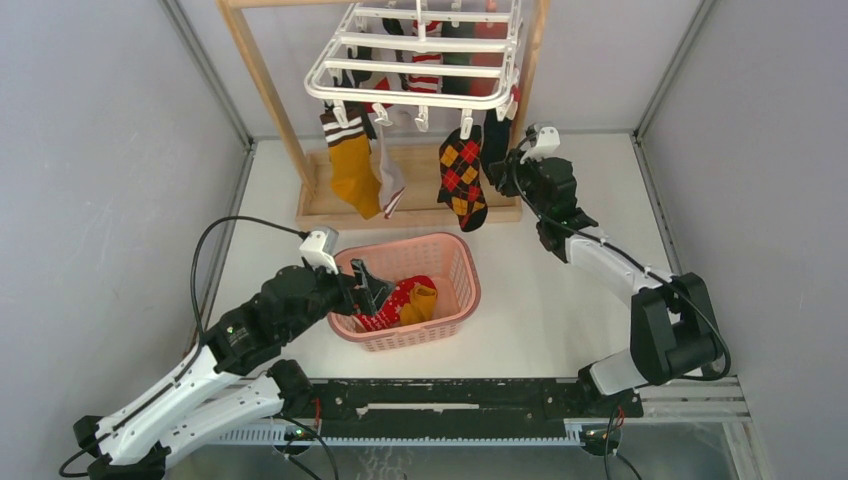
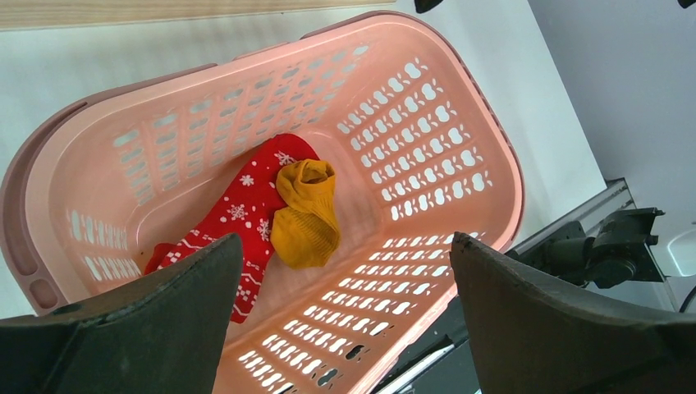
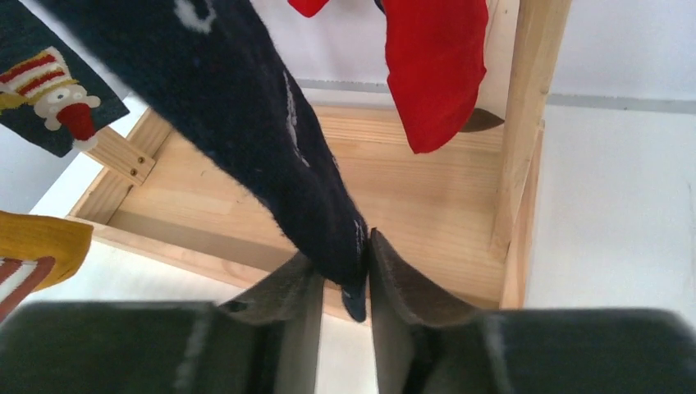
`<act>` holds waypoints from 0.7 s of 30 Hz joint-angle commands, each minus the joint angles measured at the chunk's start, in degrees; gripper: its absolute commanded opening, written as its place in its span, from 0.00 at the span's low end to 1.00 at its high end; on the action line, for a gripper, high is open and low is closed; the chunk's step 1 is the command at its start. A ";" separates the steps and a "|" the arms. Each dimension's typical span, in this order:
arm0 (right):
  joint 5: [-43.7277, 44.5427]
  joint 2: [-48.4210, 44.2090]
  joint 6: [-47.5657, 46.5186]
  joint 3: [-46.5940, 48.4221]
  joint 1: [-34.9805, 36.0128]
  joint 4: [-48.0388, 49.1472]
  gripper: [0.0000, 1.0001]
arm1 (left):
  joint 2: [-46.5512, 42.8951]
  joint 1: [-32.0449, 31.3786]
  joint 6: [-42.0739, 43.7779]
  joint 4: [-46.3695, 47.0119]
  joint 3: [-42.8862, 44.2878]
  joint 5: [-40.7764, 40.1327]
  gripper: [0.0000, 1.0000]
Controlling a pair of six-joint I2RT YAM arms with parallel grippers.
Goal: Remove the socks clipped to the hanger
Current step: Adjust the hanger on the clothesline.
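The hanger [image 1: 415,60] is glossy white plastic, the stand [image 3: 427,197] pale smooth wood with visible grain, and the basket [image 2: 427,148] smooth pink plastic with a soft sheen. The navy sock [image 3: 246,123] is fuzzy matt cloth, the red sock [image 2: 246,205] a fine knit, the mustard sock [image 2: 305,217] a coarser ribbed knit. On the right gripper [image 3: 345,256] the pads [image 3: 406,283] look dark, matt and slightly rough.
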 commanded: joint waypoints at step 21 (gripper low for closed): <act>5.00 -13.75 -0.89 -6.09 4.78 4.38 0.08 | 1.36 -0.43 0.04 0.94 2.94 -0.39 1.00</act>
